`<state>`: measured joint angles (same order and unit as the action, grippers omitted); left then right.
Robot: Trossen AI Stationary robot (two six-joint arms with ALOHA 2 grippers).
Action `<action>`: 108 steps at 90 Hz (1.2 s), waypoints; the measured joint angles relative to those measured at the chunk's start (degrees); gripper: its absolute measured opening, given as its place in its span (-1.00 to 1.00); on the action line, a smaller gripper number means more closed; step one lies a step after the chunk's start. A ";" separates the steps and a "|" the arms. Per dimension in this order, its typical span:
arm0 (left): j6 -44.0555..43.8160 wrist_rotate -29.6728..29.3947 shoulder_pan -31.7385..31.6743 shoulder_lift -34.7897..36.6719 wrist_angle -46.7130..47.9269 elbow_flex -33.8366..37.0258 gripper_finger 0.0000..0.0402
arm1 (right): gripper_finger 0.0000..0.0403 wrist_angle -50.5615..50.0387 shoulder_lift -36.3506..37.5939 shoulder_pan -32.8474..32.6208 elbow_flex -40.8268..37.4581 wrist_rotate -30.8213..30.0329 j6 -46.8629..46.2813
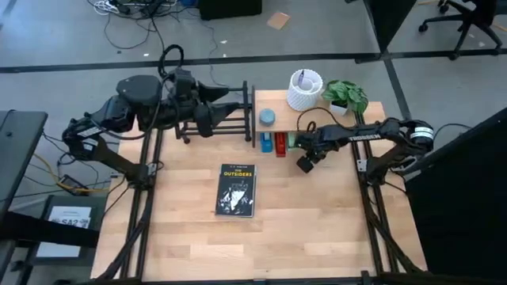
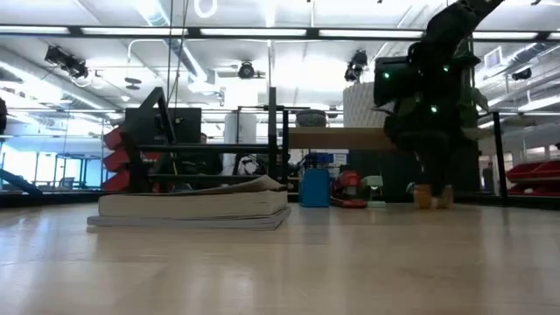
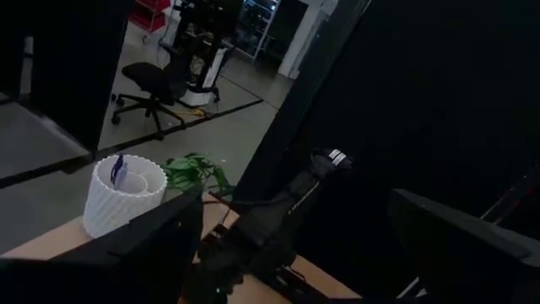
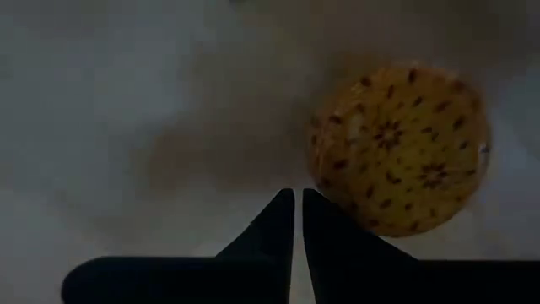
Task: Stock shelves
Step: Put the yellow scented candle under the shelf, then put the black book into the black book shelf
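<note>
The right claw (image 4: 294,221) has its two dark fingers pressed almost together, with only a thin slit between them and nothing held. Just beyond its tips lies a round yellow object (image 4: 401,148) speckled with dark marks; what it is cannot be told. From above, this claw (image 1: 305,163) hangs over the tabletop (image 1: 309,229) just in front of the light wooden board shelf (image 1: 281,125), whose near edge shelters a blue container (image 1: 265,142) and a red item (image 1: 280,144). On the board's top stand a small blue-grey round pot (image 1: 268,117), a white ribbed cup (image 1: 305,89) and a green plant (image 1: 346,95).

The left claw (image 1: 238,99) reaches over the black metal-bar rack (image 1: 218,125), which stands just beside the board at the back of the tabletop; whether its fingers are apart or together cannot be told.

A black book (image 1: 237,190) lies flat well in front of both shelves, apart from either claw.
</note>
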<state>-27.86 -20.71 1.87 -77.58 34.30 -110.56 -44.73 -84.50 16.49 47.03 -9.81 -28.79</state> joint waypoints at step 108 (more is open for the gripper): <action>-29.70 6.47 9.94 -3.76 45.43 0.22 0.76 | -1.00 -6.57 8.58 -8.72 -3.92 -7.05 -20.52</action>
<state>-57.55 -14.24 11.81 -81.34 79.73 -110.34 -51.30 -75.91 7.77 43.11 -16.86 -49.31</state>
